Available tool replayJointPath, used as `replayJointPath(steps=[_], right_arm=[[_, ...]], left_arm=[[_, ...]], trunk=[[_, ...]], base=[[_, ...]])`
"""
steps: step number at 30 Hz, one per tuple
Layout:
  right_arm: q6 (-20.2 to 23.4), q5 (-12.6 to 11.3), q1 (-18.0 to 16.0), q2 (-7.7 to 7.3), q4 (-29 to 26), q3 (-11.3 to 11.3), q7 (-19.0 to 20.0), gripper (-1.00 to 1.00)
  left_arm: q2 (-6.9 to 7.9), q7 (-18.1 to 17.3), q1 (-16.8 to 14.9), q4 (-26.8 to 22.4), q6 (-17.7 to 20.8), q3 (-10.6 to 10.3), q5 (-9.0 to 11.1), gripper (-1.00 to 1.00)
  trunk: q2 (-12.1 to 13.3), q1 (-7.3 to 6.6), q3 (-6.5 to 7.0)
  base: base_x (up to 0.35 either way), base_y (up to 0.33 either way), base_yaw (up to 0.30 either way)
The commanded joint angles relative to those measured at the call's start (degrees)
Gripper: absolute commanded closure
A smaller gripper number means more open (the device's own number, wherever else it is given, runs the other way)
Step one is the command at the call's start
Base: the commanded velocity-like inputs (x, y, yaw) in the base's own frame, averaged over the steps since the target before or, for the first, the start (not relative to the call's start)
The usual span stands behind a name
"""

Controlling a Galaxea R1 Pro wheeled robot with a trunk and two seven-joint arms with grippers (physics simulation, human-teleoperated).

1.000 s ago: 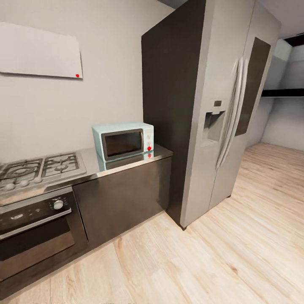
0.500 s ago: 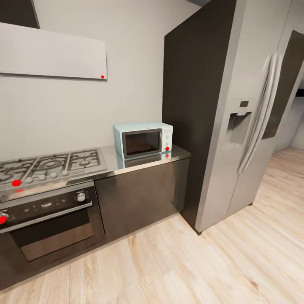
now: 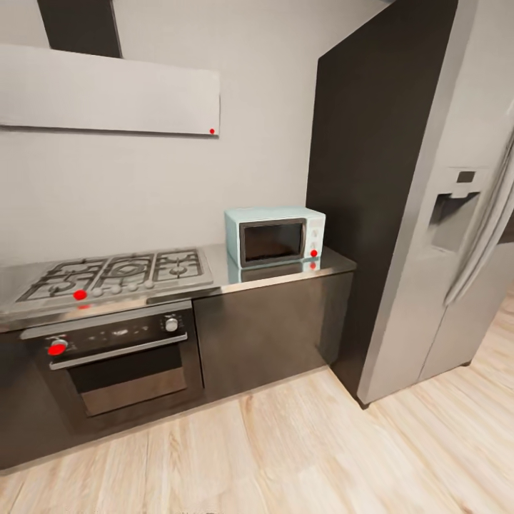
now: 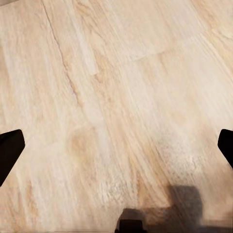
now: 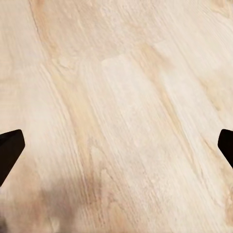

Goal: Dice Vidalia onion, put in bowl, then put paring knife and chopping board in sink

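A pale blue microwave (image 3: 275, 236) sits on the steel counter (image 3: 285, 271) — the gas hob (image 3: 118, 273) lies beside it, the oven (image 3: 118, 360) under that, the tall fridge (image 3: 428, 193) on its other side. Left gripper (image 4: 116, 145) and right gripper (image 5: 116, 145) hang spread wide over the wooden floor (image 3: 285, 450) — both empty.

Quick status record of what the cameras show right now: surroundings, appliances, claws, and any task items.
location: kitchen, facing a steel counter along the wall
stove: gas hob set in the counter, oven beneath it
microwave: pale blue microwave, on the counter beside the hob, door shut
fridge: tall grey fridge at the counter's end, with a door dispenser
floor: light wood floor
left claw: left claw open, empty, pointing at floor
right claw: right claw open, empty, pointing at floor
task items: none seen here
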Motion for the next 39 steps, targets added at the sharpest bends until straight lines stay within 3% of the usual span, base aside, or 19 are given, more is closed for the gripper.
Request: replayJointPath(steps=[1, 39], right_arm=[[-0.16, 0.03, -0.03, 0.01, 0.05, 0.04, -0.22, -1.0], [-0.16, 0.04, -0.04, 0.02, 0.08, 0.04, -0.22, -1.0]], left_arm=[[0.0, 0.02, 0.01, -0.05, -0.11, 0.05, 0.01, -1.0], [0.0, 0.04, 0.01, -0.05, -0.04, 0.12, 0.01, -1.0]], trunk=[[-0.03, 0.0, -0.05], [-0.03, 0.0, -0.05]], base=[[0.0, 0.0, 0.275], [0.0, 0.0, 0.275]])
